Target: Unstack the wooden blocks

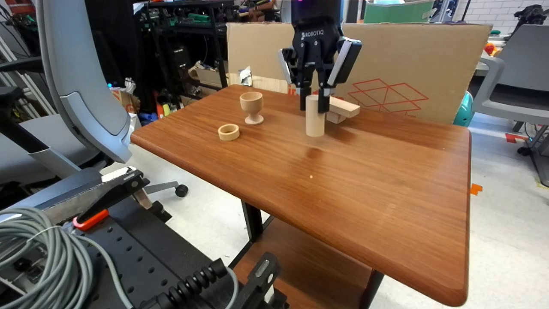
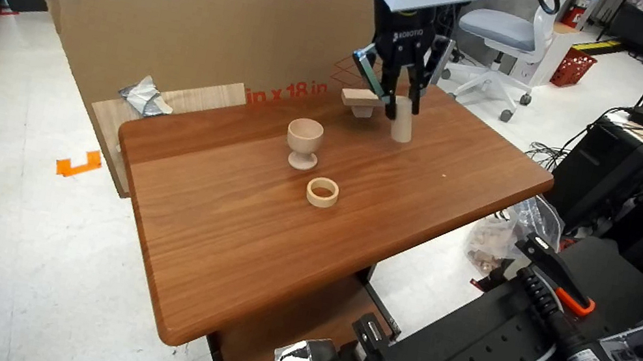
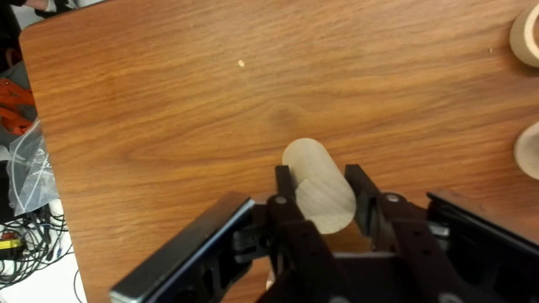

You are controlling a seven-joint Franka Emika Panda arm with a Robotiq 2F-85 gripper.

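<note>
Desk point(image 1: 386, 189) below, fingers point(image 1: 324, 102) pinch the wooden cylinder point(image 1: 315, 122) upright just above it; a goblet point(image 1: 251, 104) stands well apart, a plank point(image 1: 345, 107) lies near the cylinder, a ring point(image 1: 229, 136) near the goblet, a small block point(image 1: 335, 118) under the plank.

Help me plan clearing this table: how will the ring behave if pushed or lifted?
The ring lies flat and low, so a push would probably slide rather than tip it. Its open centre suggests little weight. Being round, it could roll if stood on edge.
</note>
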